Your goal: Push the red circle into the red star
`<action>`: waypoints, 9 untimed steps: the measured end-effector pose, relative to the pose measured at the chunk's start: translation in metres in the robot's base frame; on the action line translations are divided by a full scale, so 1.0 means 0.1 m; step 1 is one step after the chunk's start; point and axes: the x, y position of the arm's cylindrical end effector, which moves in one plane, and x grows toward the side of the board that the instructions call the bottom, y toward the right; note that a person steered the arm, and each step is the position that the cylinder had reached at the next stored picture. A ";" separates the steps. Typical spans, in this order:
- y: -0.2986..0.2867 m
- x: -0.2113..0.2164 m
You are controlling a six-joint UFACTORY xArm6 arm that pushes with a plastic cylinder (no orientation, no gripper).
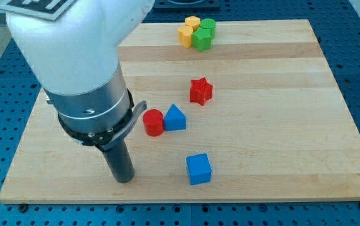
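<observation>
The red circle (153, 122) stands near the middle of the wooden board (280, 138), touching a blue triangular block (175, 117) on its right. The red star (200, 91) lies apart from both, up and to the right of the circle. My tip (124, 179) is on the board at the view's lower left, below and to the left of the red circle, with a gap between them. The white and grey arm body fills the view's upper left and hides the board behind it.
A blue cube (198, 169) sits near the board's bottom edge, right of my tip. At the top edge is a tight cluster: a yellow block (186, 34), another yellow block (193, 22), a green star-like block (201, 39) and a green cylinder (208, 26).
</observation>
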 end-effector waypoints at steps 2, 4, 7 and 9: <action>-0.17 -0.14; -0.13 -0.41; 0.29 -0.99; 0.64 -1.45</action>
